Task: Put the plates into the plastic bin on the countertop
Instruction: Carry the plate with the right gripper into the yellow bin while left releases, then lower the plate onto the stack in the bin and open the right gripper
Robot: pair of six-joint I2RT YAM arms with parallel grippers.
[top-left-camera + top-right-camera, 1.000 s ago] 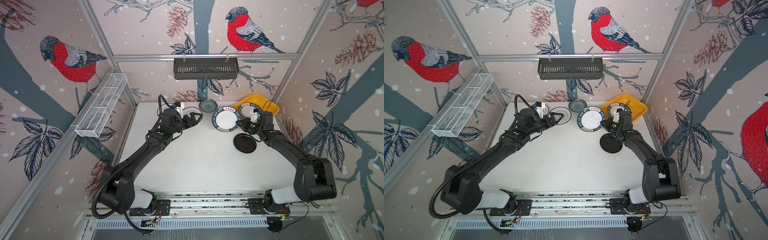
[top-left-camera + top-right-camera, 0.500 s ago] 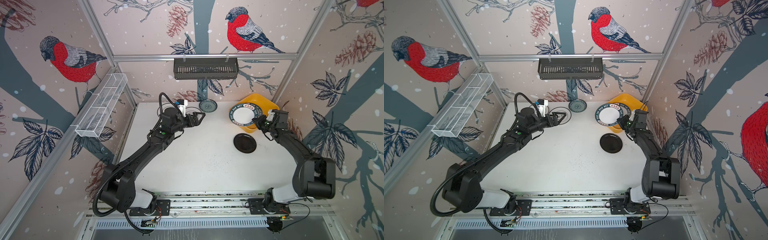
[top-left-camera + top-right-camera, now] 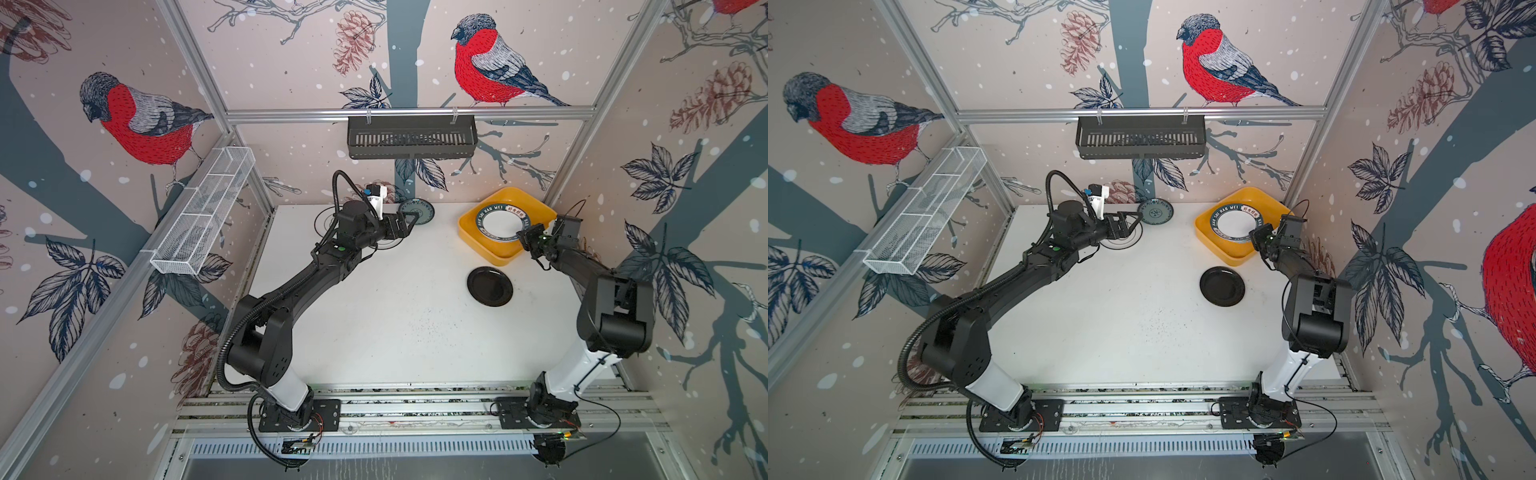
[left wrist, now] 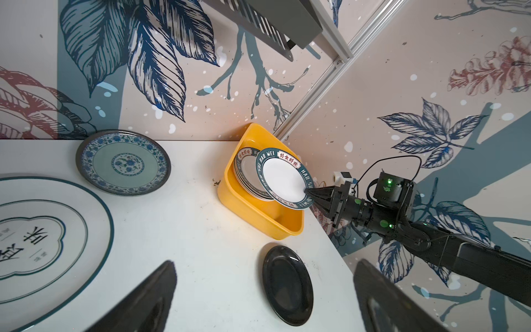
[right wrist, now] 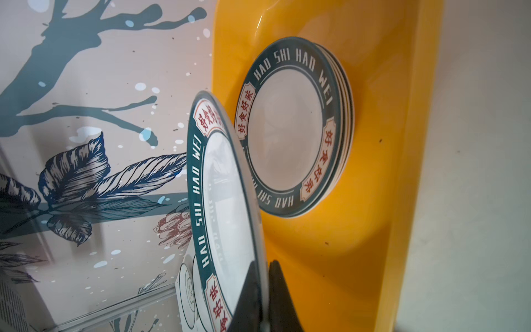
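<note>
Lettered plate (image 3: 500,226) now over bin (image 3: 498,254) (rim pinched).

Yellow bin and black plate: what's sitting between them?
Nothing; only bare countertop separates the yellow bin and black plate, clearest in the left wrist view.

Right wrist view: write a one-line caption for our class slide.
Right pincer holds a lettered plate tilted over the bin, where a matching plate tops a stack.

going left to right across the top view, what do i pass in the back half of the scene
wire-mesh rack → thin-rimmed plate → teal plate → plastic bin; the black plate and the held lettered plate share the bin's span, so left out
</note>
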